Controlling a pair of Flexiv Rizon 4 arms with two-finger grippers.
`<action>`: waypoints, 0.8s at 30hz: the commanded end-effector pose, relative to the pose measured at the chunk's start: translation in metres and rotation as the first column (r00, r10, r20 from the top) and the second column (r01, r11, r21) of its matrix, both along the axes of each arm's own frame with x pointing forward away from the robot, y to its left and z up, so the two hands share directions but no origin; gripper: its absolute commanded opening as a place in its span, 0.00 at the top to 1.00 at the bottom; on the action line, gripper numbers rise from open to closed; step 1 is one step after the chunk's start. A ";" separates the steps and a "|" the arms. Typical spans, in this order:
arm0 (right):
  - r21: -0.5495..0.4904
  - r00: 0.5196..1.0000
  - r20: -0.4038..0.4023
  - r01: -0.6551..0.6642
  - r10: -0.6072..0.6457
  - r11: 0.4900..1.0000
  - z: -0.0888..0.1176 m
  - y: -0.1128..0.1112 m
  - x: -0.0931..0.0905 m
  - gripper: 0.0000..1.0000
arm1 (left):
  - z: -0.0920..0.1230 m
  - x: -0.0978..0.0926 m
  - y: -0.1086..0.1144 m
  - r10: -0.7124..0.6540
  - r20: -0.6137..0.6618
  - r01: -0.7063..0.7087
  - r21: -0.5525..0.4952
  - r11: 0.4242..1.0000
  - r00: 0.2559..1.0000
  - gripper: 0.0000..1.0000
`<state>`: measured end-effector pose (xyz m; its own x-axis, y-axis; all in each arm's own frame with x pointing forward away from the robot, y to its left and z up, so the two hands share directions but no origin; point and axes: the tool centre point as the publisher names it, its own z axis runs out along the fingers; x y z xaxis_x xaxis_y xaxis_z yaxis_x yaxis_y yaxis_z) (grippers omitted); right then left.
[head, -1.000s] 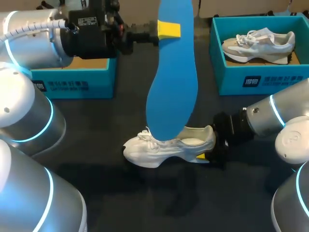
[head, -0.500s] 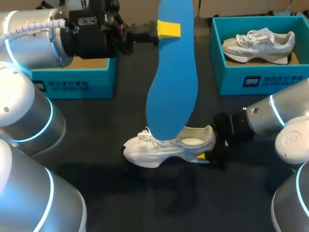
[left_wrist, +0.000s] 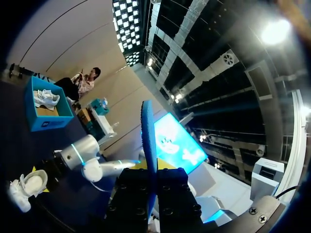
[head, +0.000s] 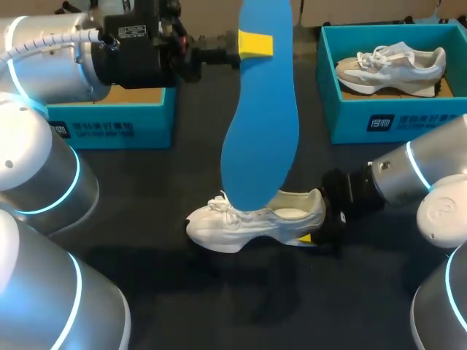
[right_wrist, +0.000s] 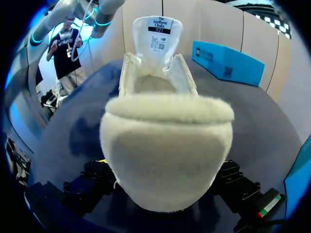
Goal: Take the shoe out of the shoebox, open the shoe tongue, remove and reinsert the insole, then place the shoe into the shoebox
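Insole [head: 260, 131] clenched in left jaws above shoe [head: 255, 219]; right jaws clamp heel [right_wrist: 165, 145]. Feed toe end into the opening first, slowly.

The left gripper [left_wrist: 151, 175] clamps the blue insole [left_wrist: 147, 133] edge-on. Far ahead, the white shoe [left_wrist: 23, 190] lies beside the right arm [left_wrist: 82, 154].

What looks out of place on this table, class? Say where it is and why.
The blue insole is out of its shoe. The left end effector grips it in the air, hanging over the white shoe. That shoe stands on the table, its heel gripped by the right end effector.
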<state>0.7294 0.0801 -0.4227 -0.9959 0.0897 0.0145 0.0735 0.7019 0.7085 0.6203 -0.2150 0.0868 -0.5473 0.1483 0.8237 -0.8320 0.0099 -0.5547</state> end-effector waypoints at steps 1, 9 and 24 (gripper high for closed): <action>-0.039 1.000 -0.003 0.016 -0.016 0.999 0.009 -0.004 -0.006 0.00 | 0.000 0.001 -0.003 0.000 0.000 0.000 -0.002 1.000 1.000 1.00; -0.112 0.999 -0.017 0.037 -0.039 0.993 0.022 -0.009 -0.011 0.00 | 0.000 0.001 -0.003 0.000 0.000 0.000 -0.002 1.000 1.000 1.00; -0.308 0.997 -0.034 0.050 -0.064 0.950 0.051 -0.018 -0.012 0.00 | 0.000 0.001 -0.003 0.000 0.000 0.000 -0.002 1.000 1.000 1.00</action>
